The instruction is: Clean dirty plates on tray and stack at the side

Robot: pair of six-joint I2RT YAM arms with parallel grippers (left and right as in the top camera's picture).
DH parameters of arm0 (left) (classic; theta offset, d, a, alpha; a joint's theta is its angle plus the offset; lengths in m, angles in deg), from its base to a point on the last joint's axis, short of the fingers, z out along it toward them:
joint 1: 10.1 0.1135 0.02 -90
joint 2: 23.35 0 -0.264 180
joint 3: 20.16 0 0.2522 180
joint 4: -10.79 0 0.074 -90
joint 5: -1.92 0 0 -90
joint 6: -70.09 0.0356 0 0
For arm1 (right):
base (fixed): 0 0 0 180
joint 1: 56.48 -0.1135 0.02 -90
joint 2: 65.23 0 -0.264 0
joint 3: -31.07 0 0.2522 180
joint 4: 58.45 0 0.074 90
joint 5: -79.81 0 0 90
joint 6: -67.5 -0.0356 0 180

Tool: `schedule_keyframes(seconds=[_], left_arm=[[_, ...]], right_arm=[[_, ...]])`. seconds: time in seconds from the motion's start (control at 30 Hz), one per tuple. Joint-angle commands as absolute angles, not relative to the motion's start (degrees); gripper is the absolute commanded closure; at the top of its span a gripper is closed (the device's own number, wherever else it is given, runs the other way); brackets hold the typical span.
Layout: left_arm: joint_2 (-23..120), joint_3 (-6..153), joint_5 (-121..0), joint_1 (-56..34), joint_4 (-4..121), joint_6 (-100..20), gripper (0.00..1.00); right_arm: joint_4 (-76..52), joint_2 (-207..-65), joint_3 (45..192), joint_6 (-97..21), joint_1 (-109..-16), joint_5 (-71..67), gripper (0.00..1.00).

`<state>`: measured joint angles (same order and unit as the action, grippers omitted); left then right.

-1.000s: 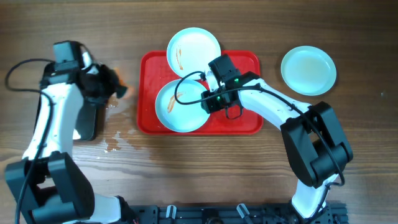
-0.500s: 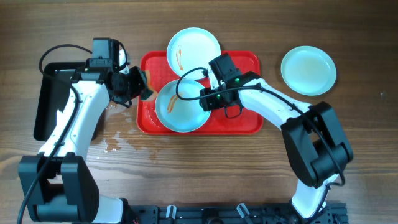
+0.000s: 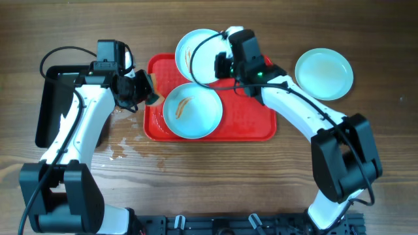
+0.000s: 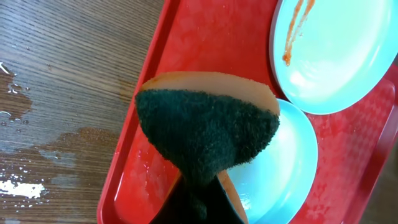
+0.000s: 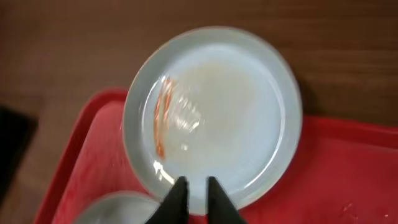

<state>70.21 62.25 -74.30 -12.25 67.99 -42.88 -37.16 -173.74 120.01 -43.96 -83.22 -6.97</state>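
While tray (image 3: 251, 127) bears 2 streaked plates (image 3: 192, 109), 1 overhanging

Worktop (image 3: 379, 117): brown wood-grain surface, planks running left to right. Lying directly on it: one large red tray (image 3: 251, 127), rectangular with rounded corners and a raised rim, set at the centre toward the far edge. One glossy black tray (image 3: 44, 111), smaller, at the far left, well apart from the red one. One round pale mint-blue plate (image 3: 324, 74), right of the red tray and clear of it, upright, no streaks visible. Wet patch (image 3: 121, 151) with whitish flecks, between the two trays.
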Motion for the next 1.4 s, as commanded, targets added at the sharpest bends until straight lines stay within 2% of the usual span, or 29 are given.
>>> schedule_keyframes(seconds=[0.0, 0.43, 0.6, 0.87, 1.03, 1.23, 1.37], left_arm=[[70.5, 62.8, -74.7, -12.4, 67.9, -41.7, 0.96], [70.5, 62.8, -74.7, -12.4, 67.9, -41.7, 0.96], [70.5, 62.8, -74.7, -12.4, 67.8, -41.7, 0.96], [70.5, 62.8, -74.7, -12.4, 67.6, -41.7, 0.96], [70.5, 62.8, -74.7, -12.4, 67.6, -41.7, 0.96], [70.5, 62.8, -74.7, -12.4, 67.7, -41.7, 0.96], [70.5, 62.8, -74.7, -12.4, 68.0, -41.7, 0.96]], right_arm=[[-40.3, -177.7, 120.7, -48.7, -82.5, -12.7, 0.96], [-47.8, -185.6, 120.8, -55.1, -82.3, -9.0, 0.96], [-42.2, -185.8, 123.3, -53.5, -81.9, -5.9, 0.96], [-28.1, -185.8, 135.4, -49.7, -81.6, -6.2, 0.96], [-25.9, -187.8, 136.2, -51.2, -79.8, -5.0, 0.96], [-24.7, -191.6, 137.8, -51.5, -76.6, 6.5, 0.96], [-25.6, -191.8, 137.8, -51.0, -76.8, 6.2, 0.96]])
